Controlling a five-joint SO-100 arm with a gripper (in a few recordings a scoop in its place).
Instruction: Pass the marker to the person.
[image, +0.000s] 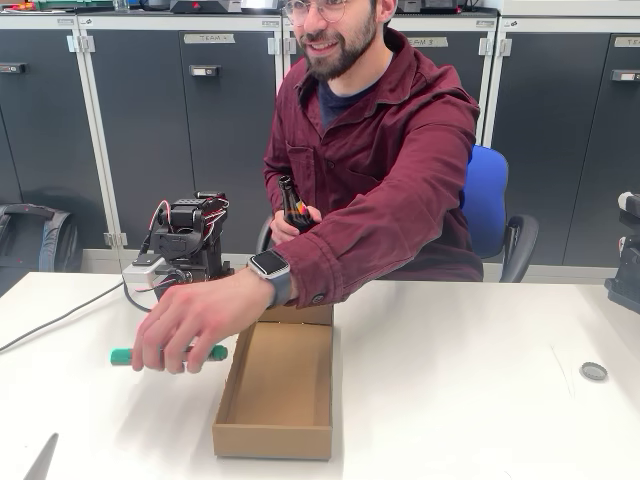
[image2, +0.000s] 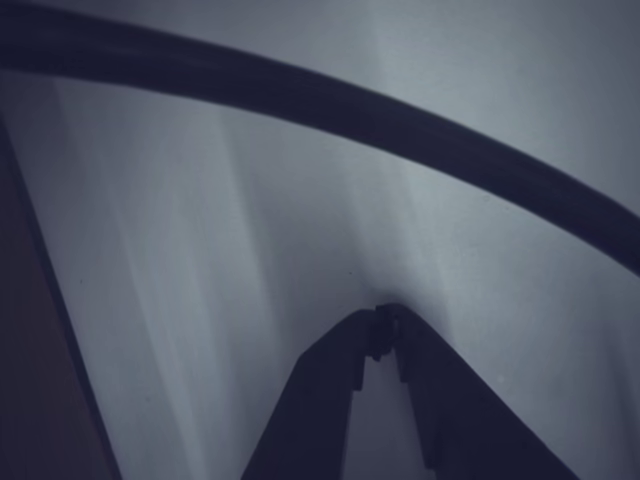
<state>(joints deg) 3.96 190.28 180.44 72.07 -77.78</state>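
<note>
Where the wrist view looks along the claw, its two dark fingers meet at the tips, clenched on nothing, over a pale blurred surface; a thick dark cable arcs across the upper part of that view.

Robot arm: black, folded low at the rear left of the white counter in the fixed view, red and white wires on its top, a grey cable trailing left across the counter.

Marker: held above the counter in front of the arm, green ends showing either side of the hand that covers its middle.

Person: seated behind the counter in a dark-red shirt, one arm stretched forward and down.

Hand: the outstretched one, blurred, fingers curled over the marker, between the camera and the arm's base. Smartwatch on that wrist.

Bottle: brown glass, held upright in the person's other hand, close to the chest.

Cardboard box: open, shallow, just right of the marker and under the reaching forearm.

Small round grey disc: far right of the counter, well apart from everything else.

Blue chair: behind the person. Grey cabinets: along the back wall.
</note>
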